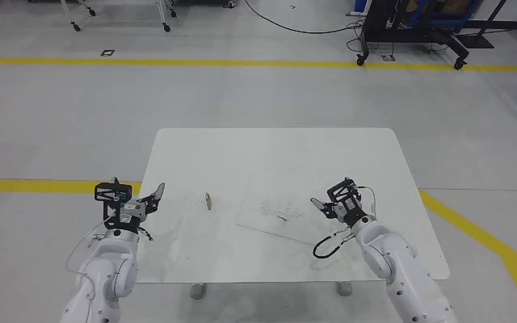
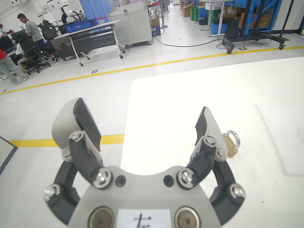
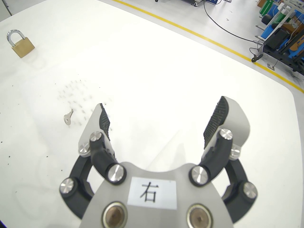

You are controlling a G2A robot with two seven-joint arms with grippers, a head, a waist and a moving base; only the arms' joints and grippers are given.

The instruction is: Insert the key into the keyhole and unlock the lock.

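I'm watching both arms hanging low over the white table (image 1: 275,161). The left gripper (image 2: 142,119) is hovering at the table's left edge, jaws spread wide and holding nothing. The right gripper (image 3: 162,110) is sitting over the right half, its jaws gaping just as wide and also empty. The brass padlock (image 3: 22,46) is standing on the left part of the table with its shackle up (just beside the left gripper's inner finger in that wrist view). The small silver key (image 3: 68,117) is lying flat near the middle among faint scuff marks (image 3: 73,91), well apart from the padlock and nearer the right gripper.
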